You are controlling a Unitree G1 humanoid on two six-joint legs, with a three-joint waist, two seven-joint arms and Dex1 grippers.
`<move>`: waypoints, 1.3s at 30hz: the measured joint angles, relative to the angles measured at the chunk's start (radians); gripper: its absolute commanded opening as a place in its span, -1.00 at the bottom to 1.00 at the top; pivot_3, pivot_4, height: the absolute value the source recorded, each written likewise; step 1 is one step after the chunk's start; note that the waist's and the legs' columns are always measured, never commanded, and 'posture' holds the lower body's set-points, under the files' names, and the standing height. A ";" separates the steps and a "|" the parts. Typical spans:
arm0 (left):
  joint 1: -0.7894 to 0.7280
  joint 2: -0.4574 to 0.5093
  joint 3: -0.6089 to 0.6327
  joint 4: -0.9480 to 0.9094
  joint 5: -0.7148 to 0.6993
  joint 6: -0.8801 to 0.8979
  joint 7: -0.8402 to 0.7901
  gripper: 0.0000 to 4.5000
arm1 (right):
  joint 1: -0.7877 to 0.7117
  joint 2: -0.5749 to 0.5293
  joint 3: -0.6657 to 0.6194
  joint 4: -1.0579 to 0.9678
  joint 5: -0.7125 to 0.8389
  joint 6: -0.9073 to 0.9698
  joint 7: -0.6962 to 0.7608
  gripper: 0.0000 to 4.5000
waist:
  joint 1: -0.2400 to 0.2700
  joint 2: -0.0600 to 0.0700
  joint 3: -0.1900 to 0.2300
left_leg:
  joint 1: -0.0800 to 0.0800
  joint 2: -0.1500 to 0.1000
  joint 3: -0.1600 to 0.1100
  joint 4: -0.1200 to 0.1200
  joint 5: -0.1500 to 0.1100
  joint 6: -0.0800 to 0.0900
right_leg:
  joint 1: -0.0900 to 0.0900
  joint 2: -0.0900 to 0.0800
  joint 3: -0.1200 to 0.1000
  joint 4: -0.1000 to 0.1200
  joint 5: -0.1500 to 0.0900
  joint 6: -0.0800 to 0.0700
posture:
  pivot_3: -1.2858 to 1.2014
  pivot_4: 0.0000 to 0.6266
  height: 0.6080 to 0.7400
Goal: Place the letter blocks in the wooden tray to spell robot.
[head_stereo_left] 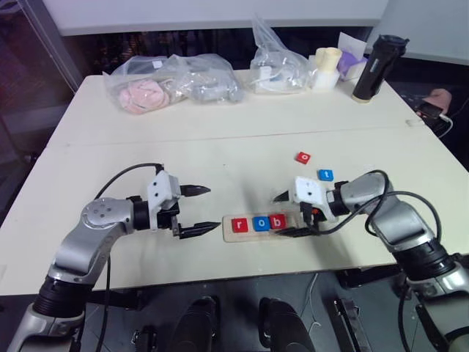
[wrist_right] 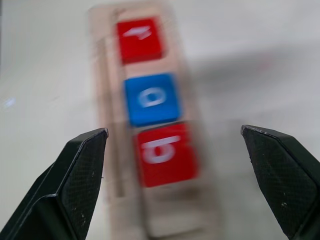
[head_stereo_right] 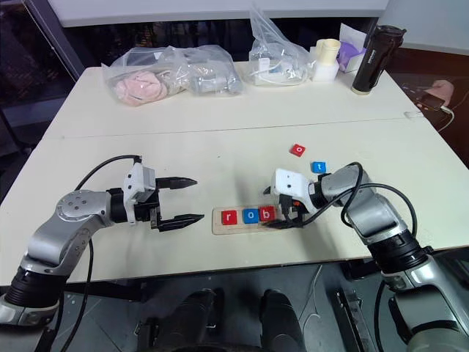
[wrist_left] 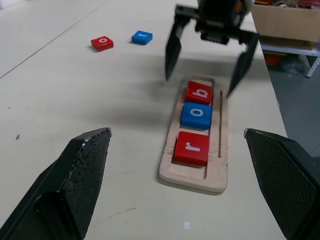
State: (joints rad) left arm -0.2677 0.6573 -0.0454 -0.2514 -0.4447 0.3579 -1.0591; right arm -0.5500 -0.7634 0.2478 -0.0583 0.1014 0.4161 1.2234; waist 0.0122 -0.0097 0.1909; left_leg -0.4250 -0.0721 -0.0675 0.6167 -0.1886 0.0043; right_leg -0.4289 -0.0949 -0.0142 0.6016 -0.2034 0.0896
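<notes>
The wooden tray lies near the table's front edge, between my two grippers. Three letter blocks sit in its slot: a red r, a blue o and a red b. A red o block and a blue t block lie loose on the table behind the tray's right end. My right gripper hangs open just above the b block, a finger on each side, holding nothing. My left gripper stands open and empty left of the tray, pointing at it.
Clear plastic bags with soft items, another bag, white cups and a black bottle line the table's far side. A person's hand rests at the far right edge. A cardboard box stands beyond the table.
</notes>
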 measured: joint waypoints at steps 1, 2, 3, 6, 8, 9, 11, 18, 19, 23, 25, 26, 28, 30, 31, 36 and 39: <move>0.000 -0.001 0.000 -0.001 0.000 0.001 0.000 1.00 | -0.002 -0.004 -0.010 0.000 -0.002 -0.004 -0.014 0.95 | 0.000 0.000 0.000 | 0.000 0.000 0.000 0.000 0.000 0.000 | 0.000 0.000 0.000 0.000 0.000 0.000 | 0.03 -0.52 0.97; 0.000 -0.001 0.000 -0.001 0.000 0.002 0.000 1.00 | -0.002 -0.006 -0.019 0.001 -0.005 -0.009 -0.027 0.95 | 0.001 0.000 0.000 | 0.000 0.000 0.000 0.000 0.000 0.000 | 0.000 0.000 0.000 0.000 0.000 0.000 | 0.03 -0.52 0.97; 0.000 -0.001 0.000 -0.001 0.000 0.002 0.000 1.00 | -0.001 -0.009 -0.023 0.002 -0.009 -0.011 -0.037 0.95 | 0.001 0.000 0.000 | 0.000 0.000 0.000 0.000 0.000 0.000 | 0.000 0.000 0.000 0.000 0.000 0.000 | 0.03 -0.52 0.97; 0.000 -0.001 0.000 -0.001 0.000 0.003 -0.001 1.00 | 0.013 -0.028 -0.027 0.005 -0.018 -0.028 -0.053 0.95 | 0.001 0.000 0.000 | 0.000 0.000 0.000 0.000 0.000 0.000 | 0.000 0.000 0.000 0.000 0.000 0.000 | 0.03 -0.52 0.97; -0.001 -0.001 -0.001 -0.001 0.000 0.003 -0.002 1.00 | 0.034 -0.041 -0.027 0.010 -0.021 -0.042 -0.060 0.95 | 0.001 0.000 0.000 | 0.000 0.000 0.000 0.000 0.000 0.000 | 0.000 0.000 0.000 0.000 0.000 0.000 | 0.03 -0.52 0.97; -0.001 -0.002 -0.001 -0.001 0.000 0.003 -0.003 1.00 | 0.041 -0.042 -0.027 0.015 -0.022 -0.048 -0.063 0.95 | 0.000 0.000 0.000 | 0.000 0.000 0.001 0.000 0.000 0.000 | 0.000 0.000 0.000 0.000 0.000 0.000 | 0.03 -0.52 0.97; -0.004 -0.002 -0.003 -0.001 0.000 0.003 -0.003 1.00 | 0.054 -0.042 -0.027 0.019 -0.026 -0.059 -0.072 0.95 | 0.000 0.000 0.000 | 0.000 0.000 0.001 0.000 0.000 0.000 | 0.000 0.000 0.000 0.000 0.000 0.000 | 0.03 -0.52 0.97; -0.005 -0.003 -0.008 -0.001 0.000 0.003 -0.006 1.00 | 0.059 -0.040 -0.024 0.025 -0.050 -0.093 -0.092 0.95 | -0.001 0.000 0.000 | 0.000 0.000 0.001 0.000 0.000 0.000 | 0.000 0.000 0.000 0.001 0.000 0.000 | 0.03 -0.52 0.97; -0.005 -0.003 -0.008 -0.001 0.000 0.003 -0.006 1.00 | 0.059 -0.040 -0.023 0.026 -0.054 -0.098 -0.094 0.95 | -0.001 0.000 0.000 | 0.000 0.000 0.001 0.000 0.000 0.000 | 0.000 0.000 0.000 0.001 0.000 0.000 | 0.03 -0.52 0.97; -0.005 -0.003 -0.008 -0.001 0.000 0.003 -0.005 1.00 | 0.062 -0.040 -0.020 0.051 -0.066 -0.125 -0.097 0.95 | 0.000 0.000 0.000 | 0.000 0.000 0.001 0.001 0.000 0.000 | 0.000 0.000 0.001 0.001 0.000 0.000 | 0.03 -0.52 0.97; -0.005 -0.003 -0.008 -0.001 0.000 0.003 -0.005 1.00 | 0.065 -0.040 -0.020 0.061 -0.072 -0.136 -0.097 0.95 | 0.000 0.000 0.000 | 0.000 0.000 0.001 0.001 0.000 0.000 | 0.000 0.000 0.001 0.001 0.000 0.000 | 0.03 -0.52 0.97; -0.005 -0.003 -0.008 -0.001 0.000 0.003 -0.005 1.00 | 0.068 -0.040 -0.020 0.063 -0.076 -0.139 -0.097 0.95 | 0.000 0.000 0.000 | 0.000 0.000 0.001 0.001 0.000 0.000 | 0.000 0.000 0.001 0.001 0.000 0.000 | 0.03 -0.52 0.97; -0.005 -0.003 -0.008 -0.001 0.000 0.003 -0.005 1.00 | 0.071 -0.040 -0.019 0.064 -0.080 -0.140 -0.097 0.95 | 0.000 0.000 0.000 | 0.000 0.000 0.001 0.001 0.000 0.000 | 0.000 0.000 0.001 0.001 0.000 0.000 | 0.03 -0.52 0.97; -0.005 -0.003 -0.008 -0.001 0.000 0.003 -0.004 1.00 | 0.072 -0.040 -0.019 0.064 -0.080 -0.140 -0.097 0.95 | 0.000 0.000 0.000 | 0.000 0.000 0.001 0.001 0.000 0.000 | 0.000 0.000 0.001 0.001 0.000 0.000 | 0.03 -0.52 0.97; -0.005 -0.003 -0.009 -0.001 0.000 0.003 -0.004 1.00 | 0.072 -0.039 -0.019 0.064 -0.080 -0.139 -0.097 0.95 | 0.000 0.000 0.000 | 0.000 0.000 0.001 0.001 0.000 0.000 | 0.000 0.000 0.001 0.002 0.000 0.000 | 0.03 -0.52 0.97; -0.005 -0.009 -0.011 -0.001 0.000 0.003 -0.002 1.00 | 0.081 -0.016 -0.018 0.032 -0.077 -0.117 -0.097 0.95 | 0.000 0.000 0.000 | 0.001 0.000 0.001 0.001 0.000 0.000 | 0.000 0.000 0.001 0.002 0.000 0.000 | 0.03 -0.52 0.97; -0.005 -0.010 -0.012 -0.001 0.000 0.003 -0.002 1.00 | 0.081 -0.002 -0.017 0.011 -0.077 -0.107 -0.097 0.95 | 0.000 0.000 0.000 | 0.001 0.000 0.001 0.001 0.000 0.000 | 0.000 0.000 0.001 0.002 0.000 0.000 | 0.03 -0.52 0.97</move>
State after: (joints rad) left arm -0.2726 0.6469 -0.0571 -0.2525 -0.4447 0.3609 -1.0607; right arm -0.4690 -0.7657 0.2307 -0.0478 0.0244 0.3094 1.1266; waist 0.0119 -0.0097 0.1909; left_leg -0.4243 -0.0721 -0.0664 0.6176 -0.1885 0.0044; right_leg -0.4288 -0.0949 -0.0135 0.6035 -0.2035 0.0896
